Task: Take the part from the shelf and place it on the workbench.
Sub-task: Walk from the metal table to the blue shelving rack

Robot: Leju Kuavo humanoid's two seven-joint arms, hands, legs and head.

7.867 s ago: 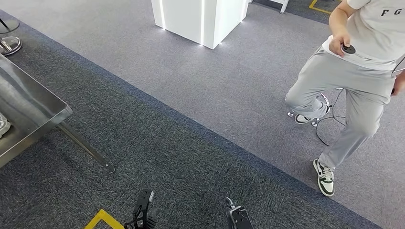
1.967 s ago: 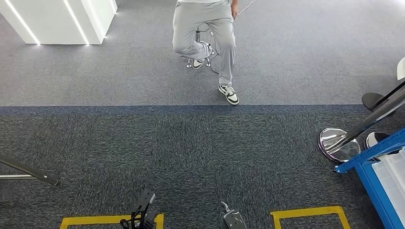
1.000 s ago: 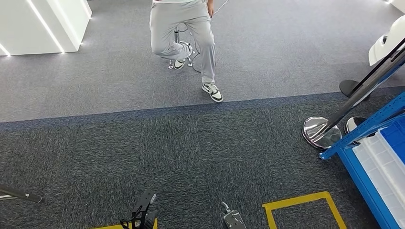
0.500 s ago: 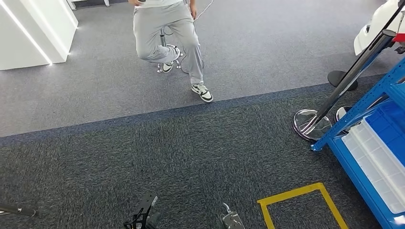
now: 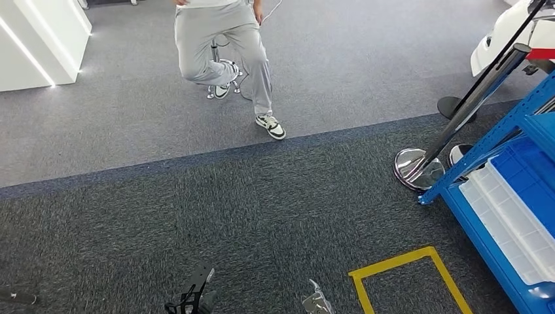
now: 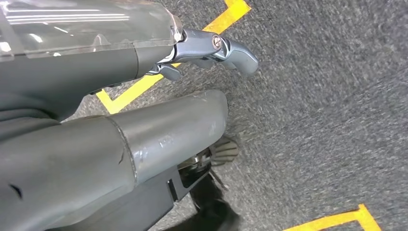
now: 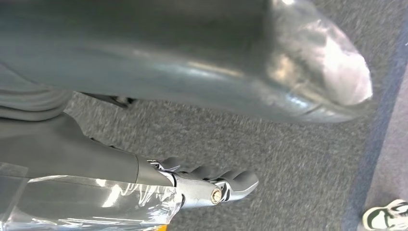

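A blue metal shelf (image 5: 495, 137) stands at the right edge of the head view, with a pale translucent bin (image 5: 514, 226) and a blue bin (image 5: 531, 184) on its lower level. I cannot make out a part in the bins. Both arms hang low. My left hand (image 5: 194, 297) shows at the bottom edge, and in the left wrist view my left hand (image 6: 211, 53) has its fingers stretched out over the carpet, holding nothing. My right hand (image 5: 317, 304) sits at the bottom edge too; in the right wrist view my right hand (image 7: 211, 185) is likewise empty, fingers extended.
A person in grey trousers (image 5: 222, 46) sits ahead on a stool. A barrier post with a chrome base (image 5: 413, 170) stands just left of the shelf. A yellow tape square (image 5: 406, 275) marks the dark carpet before the shelf. A white lit block (image 5: 36, 39) is far left.
The camera has swung to the right: the metal table has left the picture, the person has slid leftward in it, and the blue shelf has come in from the right. Both hands stay hanging.
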